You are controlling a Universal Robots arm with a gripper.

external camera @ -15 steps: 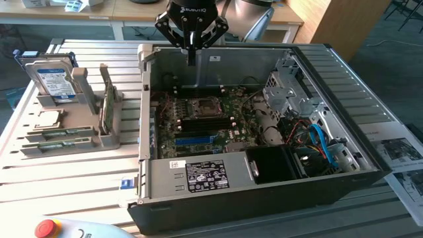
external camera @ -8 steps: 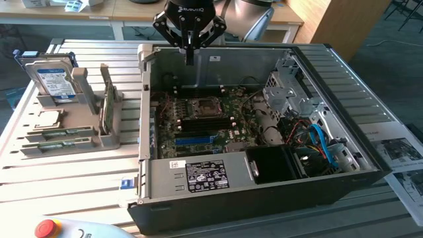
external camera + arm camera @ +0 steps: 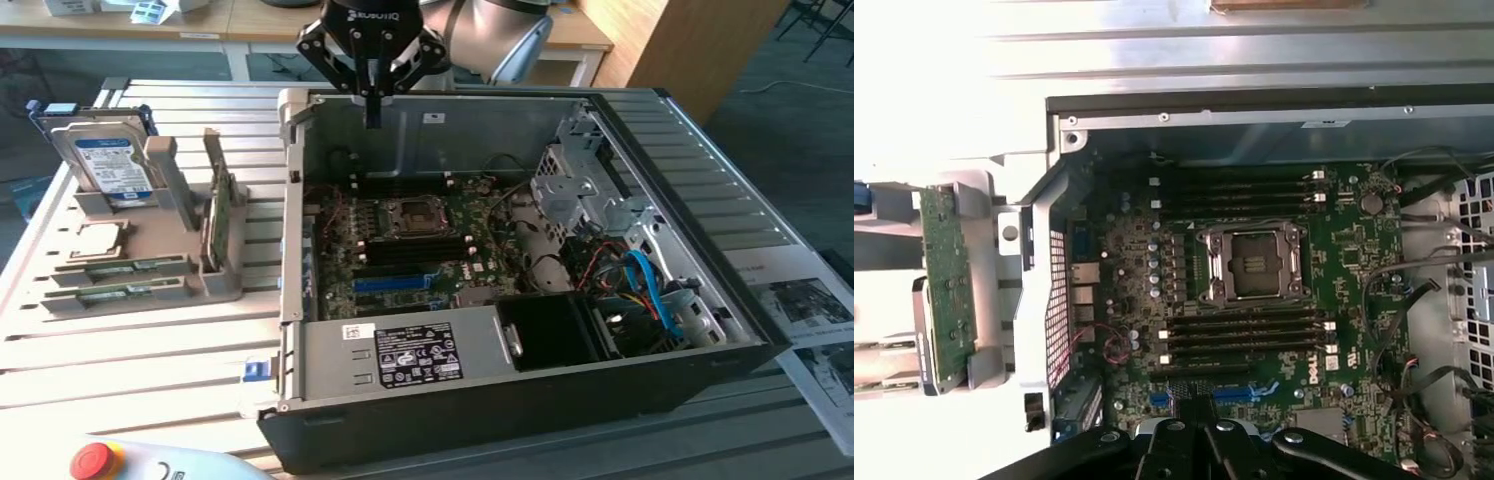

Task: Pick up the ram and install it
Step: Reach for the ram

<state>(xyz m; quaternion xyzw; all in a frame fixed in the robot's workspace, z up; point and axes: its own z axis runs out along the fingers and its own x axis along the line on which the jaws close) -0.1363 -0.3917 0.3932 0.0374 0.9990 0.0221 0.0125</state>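
The ram (image 3: 130, 268) lies flat in a low slot of the grey rack (image 3: 171, 160) on the slatted surface (image 3: 160, 350), outside the PC case (image 3: 534, 410), on the ext. view's left. A second similar stick (image 3: 120, 293) sits just beside it, nearer the camera. The same rack holds an HDD (image 3: 110, 165) upright at the back, a CPU chip (image 3: 96, 240) and a wider green card (image 3: 220, 228) standing on edge btwn the sticks and the case wall. Task looks unstarted: the ram is not picked up, nothing is carried, and the long black slots (image 3: 1244, 335) either side of the CPU socket (image 3: 1249, 262) on the mobo (image 3: 1354, 300) look empty, though I can't be fully sure. So the pick, the carry and the seating are all left. The tool (image 3: 374, 112) hangs above the inside of the case, pointing down, w/ its fingers pinched together and nothing btwn them. The wrist view looks past the closed tips at the mobo. The ram is well apart from the tool: off to the ext. view's left, lower, nearer the camera, w/ the case wall and the on-edge card in btwn.
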